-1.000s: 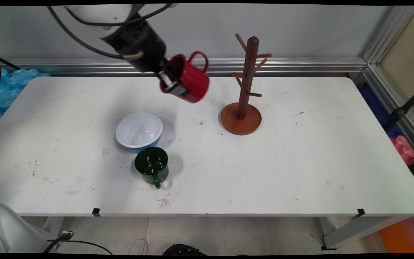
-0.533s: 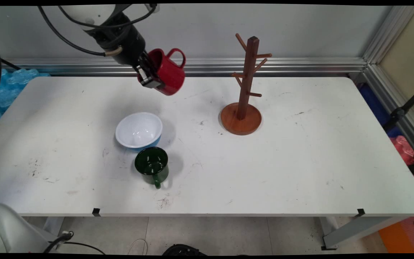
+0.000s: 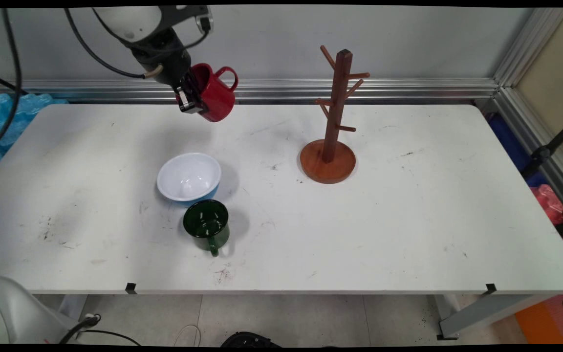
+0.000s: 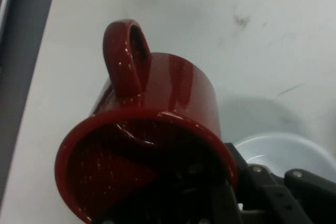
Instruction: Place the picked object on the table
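- Gripper: fingers clamped on the rim of a red mug, held tilted in the air above the bench's far left part, handle up.
- White bowl: on bench, touching green mug.
- Wooden mug tree: upright, well apart to the right.
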Motion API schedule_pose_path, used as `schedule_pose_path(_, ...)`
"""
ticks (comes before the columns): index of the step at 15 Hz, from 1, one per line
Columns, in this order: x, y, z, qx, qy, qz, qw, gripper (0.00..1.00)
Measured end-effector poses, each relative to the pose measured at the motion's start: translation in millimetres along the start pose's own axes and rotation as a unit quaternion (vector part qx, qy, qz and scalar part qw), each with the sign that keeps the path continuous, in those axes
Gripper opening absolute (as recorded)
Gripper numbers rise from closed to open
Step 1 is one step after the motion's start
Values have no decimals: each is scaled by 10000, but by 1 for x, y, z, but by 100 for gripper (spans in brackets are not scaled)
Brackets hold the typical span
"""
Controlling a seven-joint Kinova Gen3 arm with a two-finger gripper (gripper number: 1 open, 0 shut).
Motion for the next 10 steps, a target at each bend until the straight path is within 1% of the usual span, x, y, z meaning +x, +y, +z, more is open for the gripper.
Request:
schedule_pose_path(3, 1, -13, 24, 58, -212, 398, 9990, 0)
schedule_pose_path(5, 2, -19, 36, 78, -320, 561, 9979, 0)
schedule_pose_path(10, 3, -27, 74, 101, -720, 909, 9932, 0)
